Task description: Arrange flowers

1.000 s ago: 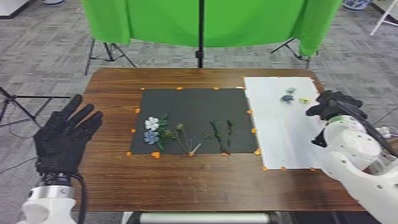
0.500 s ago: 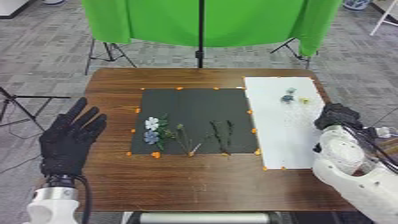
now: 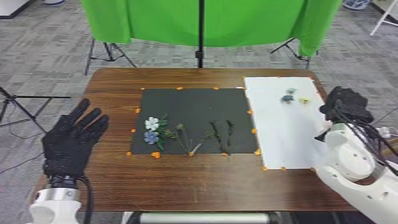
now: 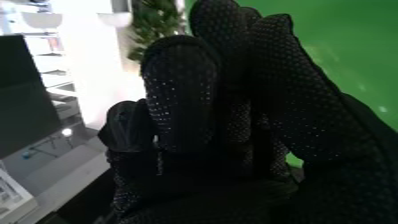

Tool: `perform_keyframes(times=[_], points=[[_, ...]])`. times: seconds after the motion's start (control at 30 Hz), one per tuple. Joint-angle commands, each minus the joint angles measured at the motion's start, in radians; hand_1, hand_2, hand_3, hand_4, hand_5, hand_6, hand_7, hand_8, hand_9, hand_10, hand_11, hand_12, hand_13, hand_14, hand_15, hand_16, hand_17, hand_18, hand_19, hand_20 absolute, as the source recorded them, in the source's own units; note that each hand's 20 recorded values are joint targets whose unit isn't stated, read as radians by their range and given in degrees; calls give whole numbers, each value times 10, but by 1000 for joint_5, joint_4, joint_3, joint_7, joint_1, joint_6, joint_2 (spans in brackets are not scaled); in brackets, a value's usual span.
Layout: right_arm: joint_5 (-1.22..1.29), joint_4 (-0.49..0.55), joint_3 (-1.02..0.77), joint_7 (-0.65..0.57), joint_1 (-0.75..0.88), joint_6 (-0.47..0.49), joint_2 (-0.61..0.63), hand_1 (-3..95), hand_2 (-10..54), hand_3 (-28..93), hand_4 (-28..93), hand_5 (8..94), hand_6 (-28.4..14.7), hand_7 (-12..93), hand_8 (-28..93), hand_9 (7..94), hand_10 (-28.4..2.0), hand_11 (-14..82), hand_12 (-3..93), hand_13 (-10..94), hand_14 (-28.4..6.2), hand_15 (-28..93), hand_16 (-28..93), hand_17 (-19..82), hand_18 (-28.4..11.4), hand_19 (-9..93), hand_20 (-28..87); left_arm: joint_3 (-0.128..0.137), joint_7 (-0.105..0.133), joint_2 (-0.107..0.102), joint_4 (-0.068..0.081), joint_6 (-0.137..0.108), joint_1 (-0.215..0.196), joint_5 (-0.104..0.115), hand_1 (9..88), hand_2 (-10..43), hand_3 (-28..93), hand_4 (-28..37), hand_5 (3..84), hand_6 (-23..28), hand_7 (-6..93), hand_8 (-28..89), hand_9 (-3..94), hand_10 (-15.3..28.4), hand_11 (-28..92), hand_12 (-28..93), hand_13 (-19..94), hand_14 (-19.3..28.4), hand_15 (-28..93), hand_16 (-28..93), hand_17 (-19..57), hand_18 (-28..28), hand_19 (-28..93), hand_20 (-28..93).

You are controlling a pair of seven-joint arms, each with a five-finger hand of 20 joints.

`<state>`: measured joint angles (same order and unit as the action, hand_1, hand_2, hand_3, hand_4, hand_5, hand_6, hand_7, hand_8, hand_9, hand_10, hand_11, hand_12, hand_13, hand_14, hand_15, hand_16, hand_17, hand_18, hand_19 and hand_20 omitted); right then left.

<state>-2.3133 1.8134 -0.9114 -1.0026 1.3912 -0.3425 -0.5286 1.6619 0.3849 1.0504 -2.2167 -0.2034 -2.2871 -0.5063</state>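
blue flower (image 3: pixel 151 137) by mat's (image 3: pixel 192 106) near-left corner | likely light, soft; pinch below bloom | left hand (image 3: pixel 68 150): spread | right hand (image 3: pixel 347 104): can't tell

Brown bench (image 3: pixel 204 187): white flower (image 3: pixel 152 123), blue flower (image 3: pixel 151 137) and green stems (image 3: pixel 218 134) on a black mat (image 3: pixel 195 105), beside a white sheet (image 3: pixel 286 135) with small blossoms (image 3: pixel 288 98).

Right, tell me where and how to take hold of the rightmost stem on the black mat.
Probably best pinched in the far half of the rightmost stem, coming down from above and closing across it from left and right. It lies flat, thin and nearly straight away from the robot, and the neighbouring stem slants in close at the near end.
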Motion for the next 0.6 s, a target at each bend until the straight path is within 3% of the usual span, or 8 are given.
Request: perform_keyframes(times=[0.03,0.1,0.2,0.27,0.3,0.43,0.6], points=[[-52,45,17,-97,-87,134,-26,561,-95,738,-283,863,13,211,57,933,-66,137,311,808,-33,593,251,369,-222,932,485,-21,17,-15,11,6,-4,3,217,64,807,-280,377,91,100,-89,323,189,227,103,231,260,446,-76,-108,244,513,139],[-11,48,-46,-96,-35,152,-20,509,-95,738,-283,777,0,218,18,867,-89,155,296,729,-65,660,194,324,-226,932,490,-21,22,-19,10,6,-5,5,218,64,807,-279,377,91,100,-89,323,188,226,103,230,259,447,-75,-108,244,513,139],[90,42,-125,-102,17,224,-22,393,-95,800,-283,617,-20,188,-115,692,-162,281,161,607,-122,736,114,267,-241,931,485,-11,23,-18,5,2,-16,3,219,64,806,-279,377,92,100,-89,323,188,227,103,230,259,447,-75,-108,244,513,140],[133,28,-168,-107,41,280,-38,364,-95,794,-283,554,-28,170,-126,636,-185,277,145,568,-141,745,101,244,-248,929,486,-2,19,-13,1,0,-24,2,219,64,807,-277,377,92,101,-88,323,189,227,103,231,259,446,-76,-108,243,513,140],[155,23,-174,-119,49,294,-35,362,-95,792,-283,548,-28,167,-125,631,-188,276,143,564,-143,746,97,241,-249,928,487,2,8,-6,2,5,-22,-2,219,63,808,-277,377,92,101,-88,323,189,227,103,231,259,446,-76,-108,243,513,140],[254,-3,-240,-125,82,392,-68,343,-95,770,-283,492,-8,146,-124,587,-225,232,133,507,-180,748,71,201,-263,906,514,2,5,-2,2,1,-19,-1,220,63,808,-277,380,90,100,-90,326,188,226,102,231,259,447,-76,-108,244,513,140],[334,-27,-281,-94,113,424,-85,338,-95,760,-283,481,-9,135,-117,577,-232,216,131,489,-192,749,62,183,-268,892,531,-4,5,-5,4,3,-10,-3,220,64,807,-276,380,90,100,-90,326,188,226,101,232,259,448,-76,-108,245,514,141]])
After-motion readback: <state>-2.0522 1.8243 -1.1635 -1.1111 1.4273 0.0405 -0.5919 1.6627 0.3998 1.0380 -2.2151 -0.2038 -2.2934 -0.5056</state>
